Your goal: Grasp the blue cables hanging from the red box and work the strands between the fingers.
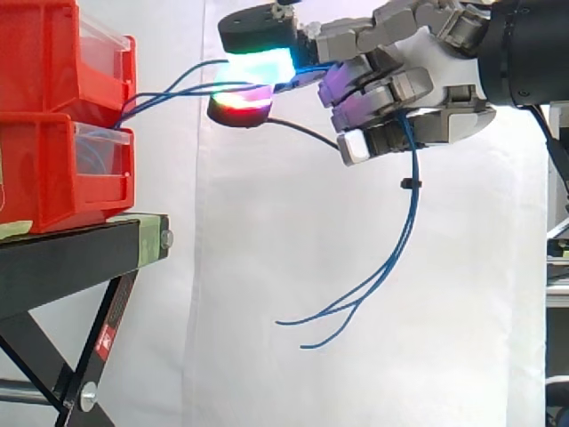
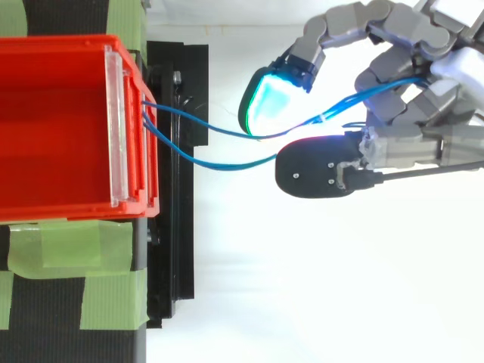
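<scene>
Two blue cables [image 2: 227, 167] run through the hand [image 1: 418, 80], whose fingers are curled shut round them. The strands are pinched at the front between two glowing fingertips [image 1: 262, 67], a cyan-green pad above and a red-lit pad [image 1: 240, 105] just under it. They then pass back through the folded fingers toward the palm. Below the hand the loose lengths hang down and sweep away from the wrist. They fan out into what look like three free ends, though the thin lines overlap and the count is not sure. One small black tie [image 1: 407, 184] sits on the hanging part, just beneath the fingers.

Beyond the fingertips the two strands stretch on in shallow curves, slightly apart from each other, across open space before the white curtain [image 1: 267, 267]. Farther out they reach two red bins stacked one on the other, the upper bin [image 1: 40, 53] and the lower bin [image 1: 44, 169]. Each bin has one clear front panel. The cables enter at the front edge where the two bins meet, as best the side view shows. Both bins rest on one black stand [image 1: 71, 253], farthest from the hand. Strips of green tape [image 2: 68, 246] lie on the stand beside the bins.
</scene>
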Robot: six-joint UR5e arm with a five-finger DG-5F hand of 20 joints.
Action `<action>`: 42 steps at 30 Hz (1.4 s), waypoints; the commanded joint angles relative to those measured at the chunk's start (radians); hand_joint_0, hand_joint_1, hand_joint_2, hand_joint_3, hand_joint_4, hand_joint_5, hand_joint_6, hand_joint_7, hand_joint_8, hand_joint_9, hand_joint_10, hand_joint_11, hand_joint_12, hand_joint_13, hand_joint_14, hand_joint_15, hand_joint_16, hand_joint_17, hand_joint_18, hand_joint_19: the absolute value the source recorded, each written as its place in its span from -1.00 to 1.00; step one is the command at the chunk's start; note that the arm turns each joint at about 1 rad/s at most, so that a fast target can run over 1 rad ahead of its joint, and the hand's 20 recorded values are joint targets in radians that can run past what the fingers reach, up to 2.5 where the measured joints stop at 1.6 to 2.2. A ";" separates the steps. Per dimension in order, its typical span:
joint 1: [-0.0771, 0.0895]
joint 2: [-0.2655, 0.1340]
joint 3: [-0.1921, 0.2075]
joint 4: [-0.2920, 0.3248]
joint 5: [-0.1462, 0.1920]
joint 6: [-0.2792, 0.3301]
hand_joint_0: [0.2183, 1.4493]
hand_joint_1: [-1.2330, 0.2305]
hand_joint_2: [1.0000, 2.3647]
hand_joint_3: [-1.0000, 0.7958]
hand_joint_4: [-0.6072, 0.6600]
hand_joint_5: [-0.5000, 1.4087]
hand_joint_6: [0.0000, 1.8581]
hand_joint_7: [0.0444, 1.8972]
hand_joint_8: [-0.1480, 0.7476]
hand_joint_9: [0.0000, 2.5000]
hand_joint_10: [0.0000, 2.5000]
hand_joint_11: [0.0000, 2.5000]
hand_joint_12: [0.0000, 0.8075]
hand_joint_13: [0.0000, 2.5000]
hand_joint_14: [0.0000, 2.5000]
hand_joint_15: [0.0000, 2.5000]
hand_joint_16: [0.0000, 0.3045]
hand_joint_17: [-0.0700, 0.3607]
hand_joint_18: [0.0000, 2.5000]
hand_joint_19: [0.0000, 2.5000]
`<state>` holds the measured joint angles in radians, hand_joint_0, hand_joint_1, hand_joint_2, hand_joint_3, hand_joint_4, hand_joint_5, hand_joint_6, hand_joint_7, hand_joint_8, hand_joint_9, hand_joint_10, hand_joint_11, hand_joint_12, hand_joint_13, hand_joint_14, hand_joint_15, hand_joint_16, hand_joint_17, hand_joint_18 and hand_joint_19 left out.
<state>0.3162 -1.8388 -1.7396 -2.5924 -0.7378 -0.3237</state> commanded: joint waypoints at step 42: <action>0.000 0.000 0.000 -0.002 0.000 0.086 0.43 -0.44 -0.98 -0.02 0.08 -0.38 -0.22 -0.02 0.43 0.02 1.00 0.97 0.60 0.43 1.00 0.13 0.63 0.19 0.94 -0.59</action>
<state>0.3164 -1.8392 -1.7397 -2.5940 -0.7378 -0.2378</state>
